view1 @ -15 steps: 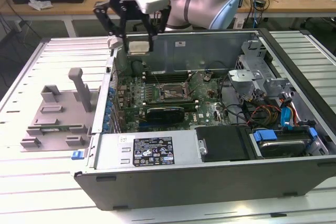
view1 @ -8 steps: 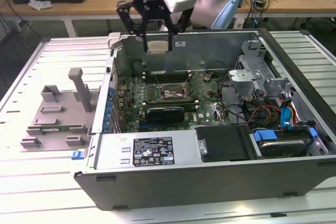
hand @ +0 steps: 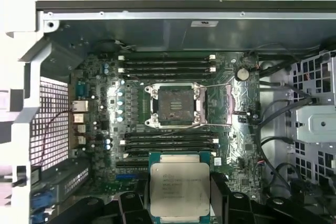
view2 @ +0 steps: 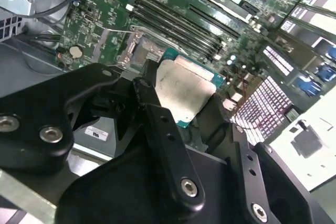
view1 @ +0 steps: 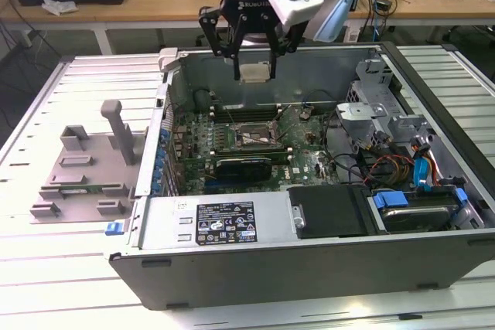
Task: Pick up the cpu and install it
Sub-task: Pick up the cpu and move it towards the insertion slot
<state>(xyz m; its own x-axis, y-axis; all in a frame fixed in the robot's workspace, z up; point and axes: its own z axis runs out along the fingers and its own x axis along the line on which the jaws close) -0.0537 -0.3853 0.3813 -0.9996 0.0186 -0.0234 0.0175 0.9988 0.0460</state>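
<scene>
Broadly, the counter (view1: 46,268) carried the open computer case (view1: 309,268); over its motherboard (view1: 303,154) hung the tool (view1: 255,67), clenched on the cpu (view1: 255,73) between its fingertips, at twelve o'clock from the open socket (view1: 251,138) in the exterior view.

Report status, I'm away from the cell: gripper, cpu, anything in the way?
Gripper shut on cpu, held above the open computer case. Socket uncovered inside the case. Nothing seen between cpu and socket.
</scene>
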